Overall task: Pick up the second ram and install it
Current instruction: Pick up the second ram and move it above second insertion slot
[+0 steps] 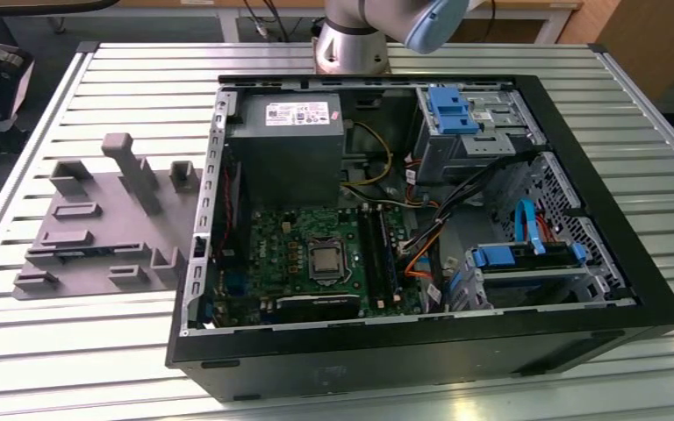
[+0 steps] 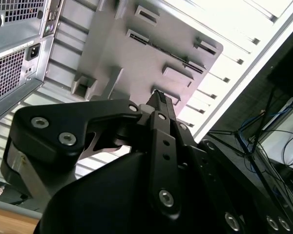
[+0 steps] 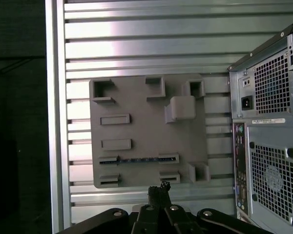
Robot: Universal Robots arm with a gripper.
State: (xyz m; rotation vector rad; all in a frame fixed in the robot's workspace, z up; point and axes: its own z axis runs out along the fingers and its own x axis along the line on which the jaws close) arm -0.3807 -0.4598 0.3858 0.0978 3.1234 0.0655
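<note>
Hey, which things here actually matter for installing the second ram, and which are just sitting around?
For the job:
second ram, on edge in the grey holder plate
hand, shut, holding nothing
memory slots in the open computer case

Just lying about:
power supply
blue drive caddies
slatted table

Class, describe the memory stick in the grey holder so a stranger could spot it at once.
On the metal table, a grey holder plate lies beside the open computer case, on the exterior view's left. The memory stick stands on edge in one long slot: a thin dark bluish strip, while the other slots look bare.
</note>
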